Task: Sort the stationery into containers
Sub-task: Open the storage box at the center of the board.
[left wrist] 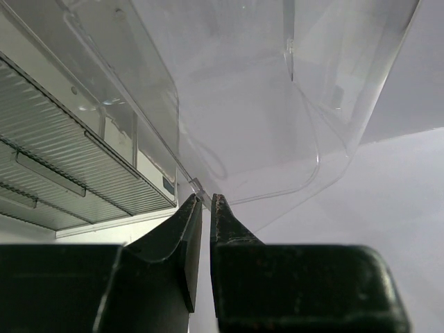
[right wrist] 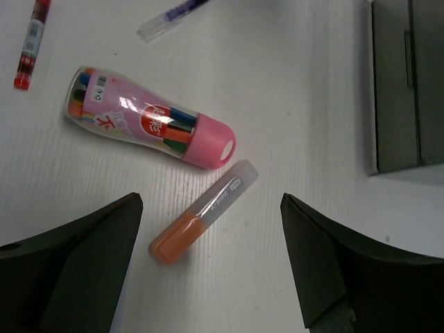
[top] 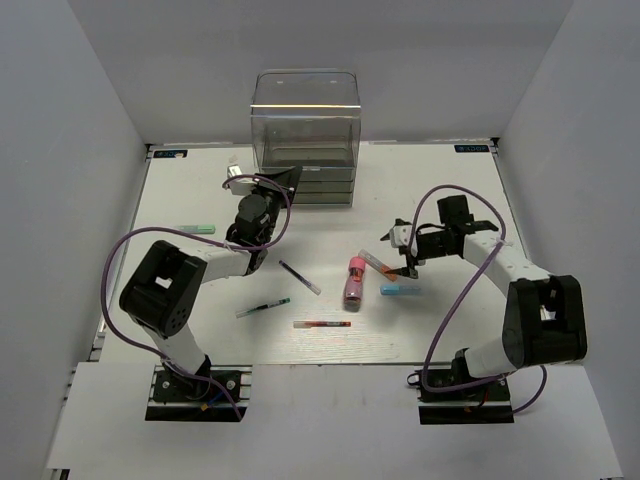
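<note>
Left claw (left wrist: 206, 201) pinched nearly closed on clear drawer (left wrist: 263, 125) rim. Right claw (right wrist: 210, 205) wide open above orange marker (right wrist: 198, 225) lying on desk (right wrist: 312, 90).

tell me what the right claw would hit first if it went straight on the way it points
Most likely the short orange marker with a clear cap, lying on the white table right in the open right claw's line; depth is unclear.
</note>
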Available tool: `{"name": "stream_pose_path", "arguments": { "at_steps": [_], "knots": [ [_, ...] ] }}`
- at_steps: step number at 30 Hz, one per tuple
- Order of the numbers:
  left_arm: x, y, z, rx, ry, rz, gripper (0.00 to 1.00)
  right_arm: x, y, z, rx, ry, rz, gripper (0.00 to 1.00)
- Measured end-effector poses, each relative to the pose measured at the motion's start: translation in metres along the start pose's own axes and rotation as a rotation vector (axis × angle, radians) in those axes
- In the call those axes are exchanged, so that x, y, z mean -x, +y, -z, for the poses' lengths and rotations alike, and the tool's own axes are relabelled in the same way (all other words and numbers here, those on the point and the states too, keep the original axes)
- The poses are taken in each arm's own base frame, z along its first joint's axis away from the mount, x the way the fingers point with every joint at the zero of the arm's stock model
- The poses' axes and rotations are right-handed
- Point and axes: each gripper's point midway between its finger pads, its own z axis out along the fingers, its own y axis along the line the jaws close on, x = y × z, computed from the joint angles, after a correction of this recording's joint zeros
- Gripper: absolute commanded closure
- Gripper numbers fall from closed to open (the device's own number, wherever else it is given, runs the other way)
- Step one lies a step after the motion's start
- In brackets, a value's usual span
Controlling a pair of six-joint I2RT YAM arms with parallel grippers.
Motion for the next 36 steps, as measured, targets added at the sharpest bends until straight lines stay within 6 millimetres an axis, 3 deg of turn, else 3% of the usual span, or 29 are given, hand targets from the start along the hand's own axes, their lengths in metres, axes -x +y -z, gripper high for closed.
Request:
{"name": "stream_pose_path", "arguments": {
  "at_steps": [8,18,30,36],
  "knots": [
    [0.000,-0.005,0.002,-0.011,0.007,-0.005,1.00,0.008,0.027,-0.031,0.172,-0.026,0.339,0.15],
    [0.000,-0.006,0.003,-0.015,0.009,-0.005,1.00,-0.007,0.058,-0.061,0.363,0.051,0.456,0.21],
    [0.000,-0.008,0.004,-0.019,0.011,-0.004,1.00,-0.032,0.024,-0.067,0.394,0.195,0.502,0.25],
    [0.000,-0.007,0.004,-0.016,0.012,-0.004,1.00,-0.043,0.018,-0.070,0.418,0.229,0.488,0.25]
  ]
}}
